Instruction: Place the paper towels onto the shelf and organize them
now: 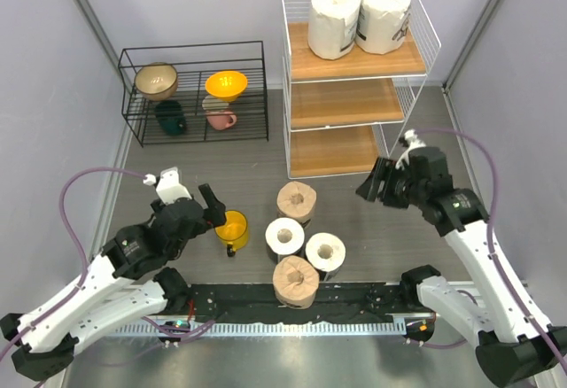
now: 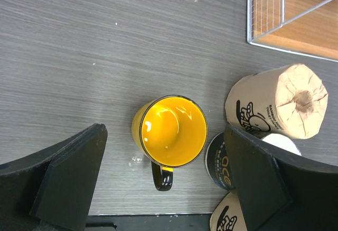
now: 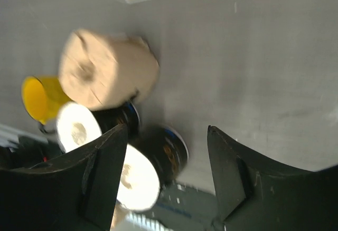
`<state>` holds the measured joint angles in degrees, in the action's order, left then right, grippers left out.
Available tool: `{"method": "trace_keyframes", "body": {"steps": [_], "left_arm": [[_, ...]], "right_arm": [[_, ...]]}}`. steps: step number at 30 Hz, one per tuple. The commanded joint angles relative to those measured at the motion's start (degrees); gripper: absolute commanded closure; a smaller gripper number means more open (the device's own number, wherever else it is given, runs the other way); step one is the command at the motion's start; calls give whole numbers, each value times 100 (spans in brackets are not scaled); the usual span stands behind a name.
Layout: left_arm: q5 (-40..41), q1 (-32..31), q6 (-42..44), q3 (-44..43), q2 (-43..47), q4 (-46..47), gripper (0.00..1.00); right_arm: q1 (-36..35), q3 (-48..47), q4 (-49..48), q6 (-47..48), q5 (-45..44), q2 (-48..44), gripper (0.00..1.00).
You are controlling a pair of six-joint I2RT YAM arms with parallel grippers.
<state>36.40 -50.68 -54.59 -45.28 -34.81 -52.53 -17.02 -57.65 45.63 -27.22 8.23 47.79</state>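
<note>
Two white paper towel rolls (image 1: 334, 20) (image 1: 383, 16) stand on the top board of the white wire shelf (image 1: 354, 78). Four more stand on the table in front: a beige roll (image 1: 296, 200), a white one (image 1: 284, 236), another white one (image 1: 325, 252) and a beige one (image 1: 296, 280). My left gripper (image 1: 207, 211) is open and empty above a yellow cup (image 2: 173, 131), left of the rolls (image 2: 280, 107). My right gripper (image 1: 376, 184) is open and empty, above the table right of the beige roll (image 3: 105, 73) and near the dark-wrapped white roll (image 3: 140, 175).
A low black wire rack (image 1: 195, 91) with bowls and cups stands at the back left. The yellow cup (image 1: 233, 228) sits just left of the roll cluster. The shelf's lower corner (image 2: 296, 9) is close behind the rolls. Grey walls close in both sides.
</note>
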Motion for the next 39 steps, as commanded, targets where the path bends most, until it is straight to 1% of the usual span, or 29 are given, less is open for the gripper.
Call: {"method": "trace_keyframes", "body": {"steps": [1, 2, 5, 9, 11, 12, 15, 16, 17, 19, 20, 24, 27, 31, 39], "left_arm": [[-98, -21, 10, 80, -52, 296, 0], [-90, -30, 1, 98, -61, 314, 0], [-124, -30, -17, 124, -88, 358, 0], [-151, -30, -43, 133, -140, 393, 0], [-160, -30, -52, 142, -149, 393, 0], [-169, -30, -52, 159, -140, 393, 0], [-134, -30, -61, 177, -132, 393, 0], [-116, -30, -61, 177, -97, 358, 0], [-90, -30, -61, 177, -79, 340, 0], [-37, -21, -61, 142, 0, 244, 0], [-19, -30, -52, 125, 35, 200, 0], [51, -30, -61, 54, 202, 42, 0], [51, -30, -78, 54, 299, -46, 0], [51, -21, -78, 98, 334, -47, 0], [-10, -30, -87, 195, 290, 94, 0]], "right_arm": [[-21, 684, 105, -266, 1030, -410, 32], [-38, 867, 52, -353, 1092, -463, 32], [-100, 1018, -54, -406, 1128, -630, 32], [-197, 966, -89, -424, 1225, -569, 30], [-407, 922, -220, -494, 1120, -482, 29], [-564, 913, -360, -616, 1032, -429, 29], [-1495, 764, -667, -941, 164, -17, 29], [-2081, 625, -739, -1012, -65, 167, 29], [-2304, 536, -800, -1057, -519, 535, 29], [-2656, 256, -915, -1162, -796, 949, 29], [-2658, 202, -985, -1180, -1084, 1265, 29], [-2667, 35, -1503, -1329, -1472, 1671, 29], [-2667, -36, -1644, -1435, -1780, 1926, 28], [-2667, -62, -1829, -1505, -1763, 2234, 23], [-2675, 96, -1978, -1488, -1763, 2507, 24]]}}
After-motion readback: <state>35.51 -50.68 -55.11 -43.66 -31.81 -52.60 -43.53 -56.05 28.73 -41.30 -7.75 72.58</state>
